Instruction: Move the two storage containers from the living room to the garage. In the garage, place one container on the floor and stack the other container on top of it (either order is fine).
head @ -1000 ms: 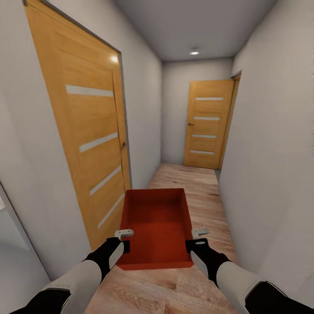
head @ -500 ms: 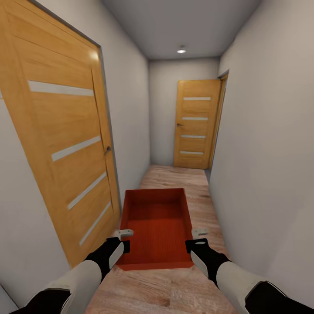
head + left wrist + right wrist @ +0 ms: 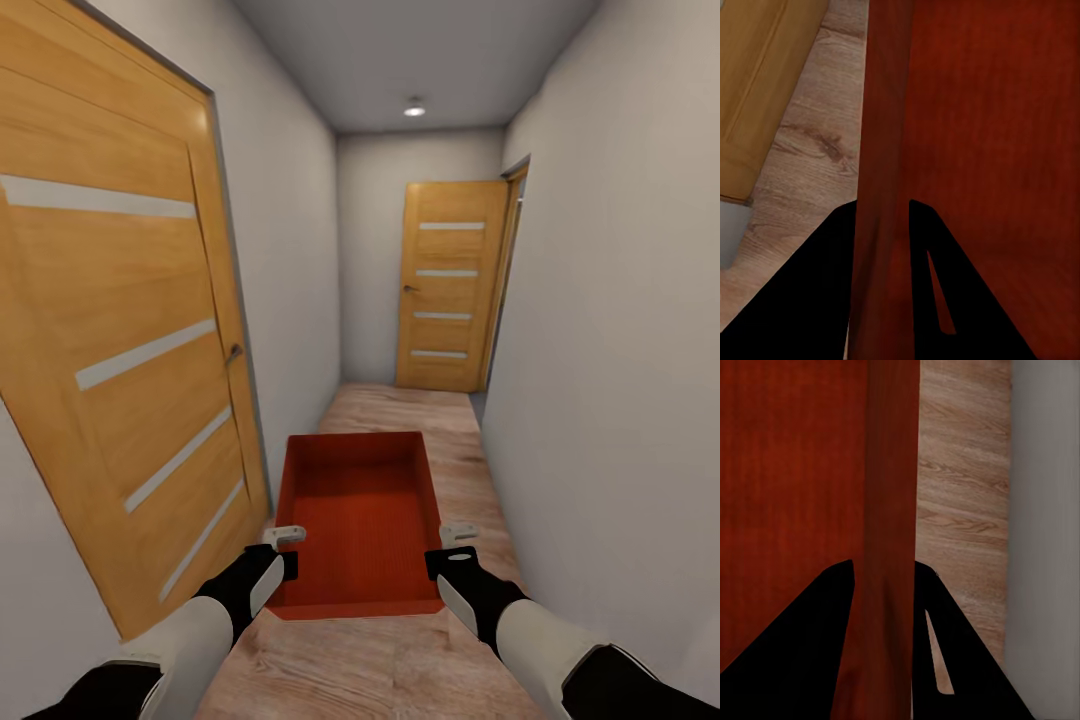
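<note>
Orange-red storage container (image 3: 360, 520) held level between my two arms above the wood-plank hallway floor (image 3: 420, 410); my left gripper (image 3: 283, 548) jaws clamp its left wall, my right gripper (image 3: 453, 546) jaws clamp its right wall. Wooden doors stand left (image 3: 110, 330) and ahead (image 3: 448, 285).
</note>
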Controlling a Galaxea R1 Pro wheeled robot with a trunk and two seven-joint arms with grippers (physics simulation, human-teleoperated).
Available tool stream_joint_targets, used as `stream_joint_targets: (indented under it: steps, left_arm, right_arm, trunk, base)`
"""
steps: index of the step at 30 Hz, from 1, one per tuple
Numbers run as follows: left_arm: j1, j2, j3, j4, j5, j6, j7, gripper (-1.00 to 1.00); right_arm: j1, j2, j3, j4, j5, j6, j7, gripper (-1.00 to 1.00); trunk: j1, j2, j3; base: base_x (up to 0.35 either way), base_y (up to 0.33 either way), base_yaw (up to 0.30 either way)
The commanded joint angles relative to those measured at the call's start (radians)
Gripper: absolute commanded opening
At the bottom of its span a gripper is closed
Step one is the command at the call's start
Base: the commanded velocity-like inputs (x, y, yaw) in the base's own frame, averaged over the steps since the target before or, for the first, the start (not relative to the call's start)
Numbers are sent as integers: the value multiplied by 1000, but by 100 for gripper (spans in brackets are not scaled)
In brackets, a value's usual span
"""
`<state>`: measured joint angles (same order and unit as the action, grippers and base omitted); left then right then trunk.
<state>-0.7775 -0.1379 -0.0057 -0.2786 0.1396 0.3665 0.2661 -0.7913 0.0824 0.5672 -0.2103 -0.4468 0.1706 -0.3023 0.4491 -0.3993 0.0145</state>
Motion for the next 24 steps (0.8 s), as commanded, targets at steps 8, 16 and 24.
stream_joint_targets:
  steps: [8,16,24]
  left_arm:
    - [0,9,-2,-5,-35,2,19,-100]
    - [0,9,-2,-5,-35,2,19,-100]
    - [0,9,-2,-5,-35,2,19,-100]
  right_arm:
    - [1,-1,11,2,-16,7,-9,-100]
    - [0,0,11,2,-16,7,-9,-100]
    - [0,1,11,2,-16,7,-9,-100]
  trunk:
    - [1,-1,0]
    - [1,-1,0]
    - [1,-1,0]
  base:
    - [322,0,0]
    - [322,0,-37]
    - [322,0,-201]
